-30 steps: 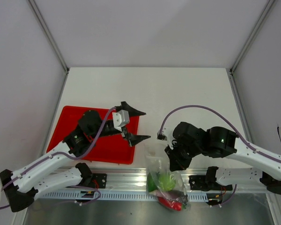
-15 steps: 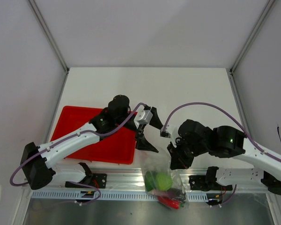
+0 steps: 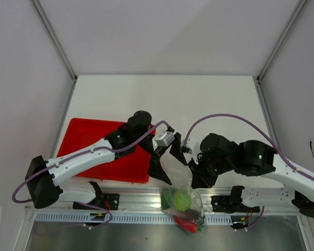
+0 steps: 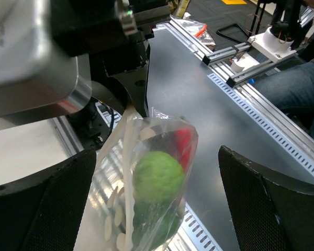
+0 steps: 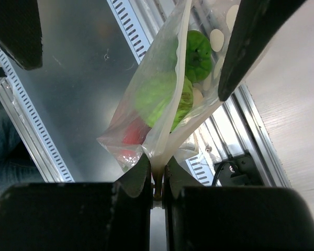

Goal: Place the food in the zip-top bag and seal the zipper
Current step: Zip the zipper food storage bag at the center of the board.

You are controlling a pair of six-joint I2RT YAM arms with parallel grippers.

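Both wrist views reveal the right gripper [image 5: 157, 177] pinching the zip-top bag [image 5: 146, 130]; overhead, lower centre, the left gripper [image 3: 169, 162] gapes empty.

I'm watching the zip-top bag [image 4: 126, 157] dangling between the left gripper's [image 4: 156, 157] spread fingers [image 4: 47, 209].
Green food [image 4: 158, 175] (round) and a red chili [image 4: 183, 142] are sitting inside.

The white counter [image 3: 209, 99] is closed in by plain pale walls: a back wall [image 3: 167, 36] beyond its far edge, a left wall [image 3: 21, 94] and a right wall [image 3: 298, 104] at its sides. Slim metal posts [image 3: 55, 39] slant up from its far corners. An aluminium rail [image 3: 138, 201] runs along the counter's near edge, with a dull grey metal sheet [image 3: 120, 238] just past it, all under soft, even light.
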